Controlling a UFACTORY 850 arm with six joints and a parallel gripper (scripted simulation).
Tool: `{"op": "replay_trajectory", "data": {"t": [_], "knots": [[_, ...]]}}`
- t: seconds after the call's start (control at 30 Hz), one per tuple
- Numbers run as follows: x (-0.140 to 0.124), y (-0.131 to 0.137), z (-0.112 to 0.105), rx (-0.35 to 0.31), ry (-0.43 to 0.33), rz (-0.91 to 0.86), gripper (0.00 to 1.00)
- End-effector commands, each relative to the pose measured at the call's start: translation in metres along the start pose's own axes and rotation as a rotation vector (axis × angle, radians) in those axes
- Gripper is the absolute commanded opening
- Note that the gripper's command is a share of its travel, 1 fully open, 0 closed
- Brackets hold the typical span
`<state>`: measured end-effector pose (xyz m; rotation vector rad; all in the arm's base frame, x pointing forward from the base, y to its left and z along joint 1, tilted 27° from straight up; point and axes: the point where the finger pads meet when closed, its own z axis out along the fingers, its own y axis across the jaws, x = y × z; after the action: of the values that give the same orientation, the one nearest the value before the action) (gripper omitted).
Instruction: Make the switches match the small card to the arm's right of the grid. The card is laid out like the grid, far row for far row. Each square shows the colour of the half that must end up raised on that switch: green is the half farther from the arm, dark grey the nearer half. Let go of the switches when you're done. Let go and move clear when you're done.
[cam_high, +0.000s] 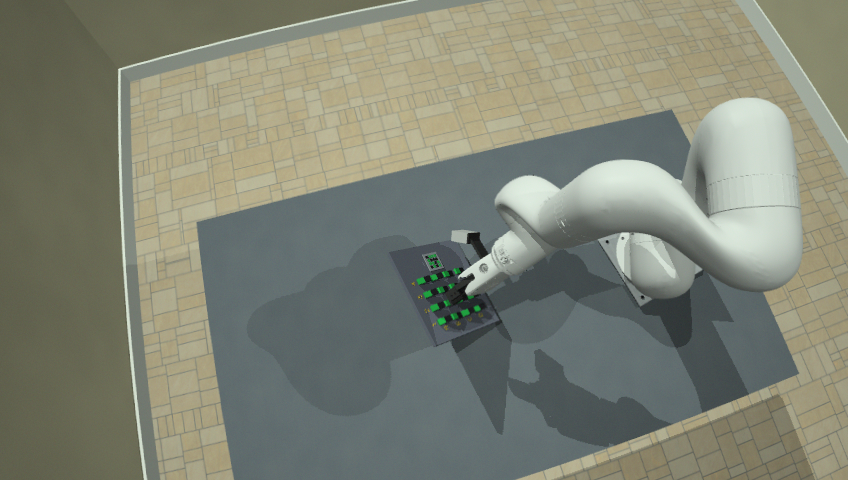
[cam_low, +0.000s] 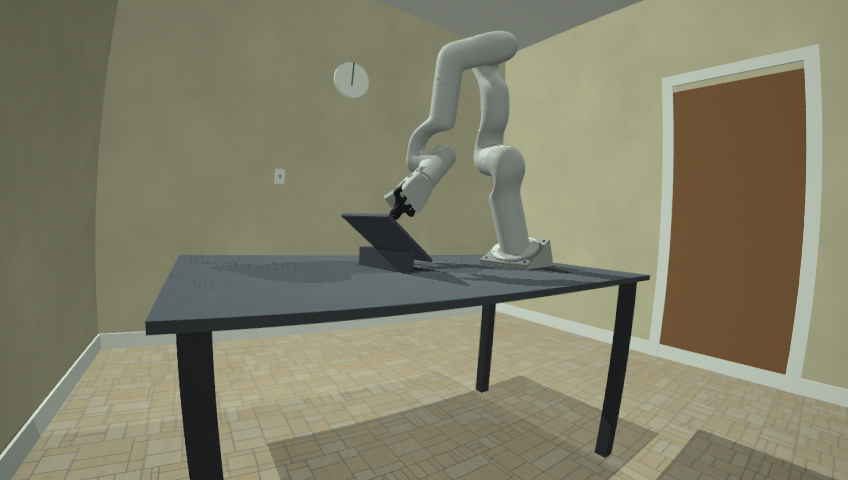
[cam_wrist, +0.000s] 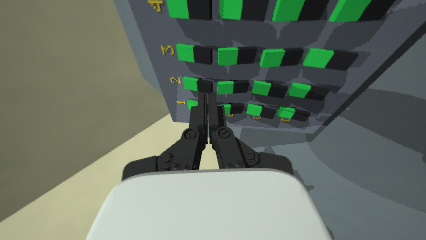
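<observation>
A tilted dark panel (cam_high: 445, 297) on the table carries a grid of rocker switches, each half green and half dark grey. The small card (cam_high: 432, 260) lies at the panel's far end in the top view. The wrist view shows rows marked 1 to 4 in yellow. My gripper (cam_wrist: 207, 103) is shut with nothing between the fingers. Its tips lie over the dark half of the leftmost switch in row 2 (cam_wrist: 197, 84); I cannot tell if they touch it. In the top view the gripper (cam_high: 457, 293) is over the middle of the grid, and in the exterior view (cam_low: 399, 211) it is at the panel's upper edge.
The panel rests on a dark wedge stand (cam_low: 386, 256) on the table. The arm's base (cam_high: 648, 267) is bolted to the table to the right of the panel. The arm's wrist hides part of the grid's near side in the top view.
</observation>
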<state>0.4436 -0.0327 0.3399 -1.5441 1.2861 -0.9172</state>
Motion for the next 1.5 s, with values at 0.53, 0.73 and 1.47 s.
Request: {"op": "replay_trajectory", "data": {"t": [0.53,0.73,1.47], "knots": [[0.0,-0.001,0.001,0.008,0.0,-0.001,0.0],[0.0,-0.001,0.001,0.008,0.0,-0.001,0.0],[0.0,-0.001,0.024,0.008,0.0,-0.001,0.0]]}}
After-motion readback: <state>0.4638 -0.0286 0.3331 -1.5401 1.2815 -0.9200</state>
